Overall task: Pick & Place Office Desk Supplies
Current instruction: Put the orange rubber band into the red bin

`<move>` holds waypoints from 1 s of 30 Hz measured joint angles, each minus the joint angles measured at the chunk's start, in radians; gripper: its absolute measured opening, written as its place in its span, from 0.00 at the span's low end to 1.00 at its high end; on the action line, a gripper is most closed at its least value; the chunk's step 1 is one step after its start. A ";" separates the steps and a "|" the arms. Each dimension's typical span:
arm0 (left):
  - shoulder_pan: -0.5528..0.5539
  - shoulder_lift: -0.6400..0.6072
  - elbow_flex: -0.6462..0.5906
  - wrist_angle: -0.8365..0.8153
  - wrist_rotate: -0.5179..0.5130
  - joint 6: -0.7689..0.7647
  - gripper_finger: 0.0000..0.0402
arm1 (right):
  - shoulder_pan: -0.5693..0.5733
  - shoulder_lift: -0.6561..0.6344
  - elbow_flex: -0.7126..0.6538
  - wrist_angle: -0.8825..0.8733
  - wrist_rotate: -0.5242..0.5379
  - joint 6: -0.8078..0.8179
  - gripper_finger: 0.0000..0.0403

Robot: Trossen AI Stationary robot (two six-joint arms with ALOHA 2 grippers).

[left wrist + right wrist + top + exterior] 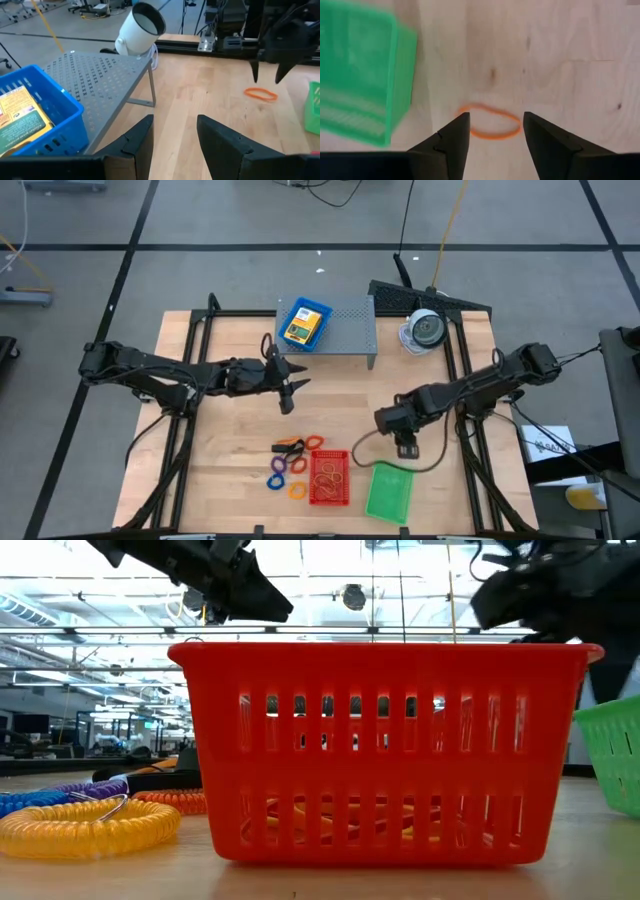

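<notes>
My right gripper [496, 116] is open and points down just above a thin orange rubber band [489, 133] that lies flat on the wood beside the green mesh tray [355, 75]. The left wrist view shows those fingertips [256, 75] slightly above the band [260, 93]. My left gripper [289, 393] is open and empty, in the air near the grey shelf's front. A blue tray [304, 324] with yellow-and-green crayon boxes stands on the shelf. The red tray [330, 478] holds rubber bands, with coiled rings [285, 469] and a dark piece to its left.
The grey perforated shelf [345, 330] stands at the table's far middle, with a round white-and-grey device [424, 330] to its right. The red tray [380, 750] and green tray [389, 492] stand at the near edge. A cable loops in the air by my right gripper.
</notes>
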 joint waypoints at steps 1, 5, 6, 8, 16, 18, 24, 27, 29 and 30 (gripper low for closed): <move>0.000 0.000 0.000 -0.004 0.000 -0.001 0.39 | 0.008 0.000 0.000 -0.011 0.002 -0.028 0.45; 0.000 0.000 0.000 -0.014 0.000 -0.003 0.39 | 0.029 0.000 -0.001 -0.037 0.057 -0.123 0.44; 0.000 0.000 0.000 -0.013 0.000 -0.003 0.39 | 0.031 0.000 -0.001 -0.040 0.076 -0.144 0.44; 0.000 0.000 0.000 -0.013 0.000 -0.005 0.39 | 0.031 0.000 -0.002 -0.044 0.099 -0.182 0.43; 0.000 0.000 0.000 -0.012 0.000 -0.022 0.39 | 0.030 0.000 -0.098 0.025 0.079 -0.228 0.43; 0.000 0.000 0.000 -0.012 0.000 -0.027 0.39 | 0.030 -0.008 -0.129 0.081 0.053 -0.231 0.43; 0.000 0.000 0.000 -0.005 0.000 -0.031 0.39 | 0.030 -0.090 -0.218 0.196 0.051 -0.250 0.42; 0.000 0.000 0.000 -0.003 0.000 -0.037 0.39 | 0.030 -0.150 -0.262 0.209 0.053 -0.246 0.42; 0.000 0.000 0.000 -0.003 0.000 -0.037 0.39 | 0.030 -0.192 -0.293 0.226 0.055 -0.234 0.42; 0.000 0.000 0.000 -0.003 0.000 -0.037 0.39 | 0.030 -0.210 -0.308 0.236 0.061 -0.228 0.42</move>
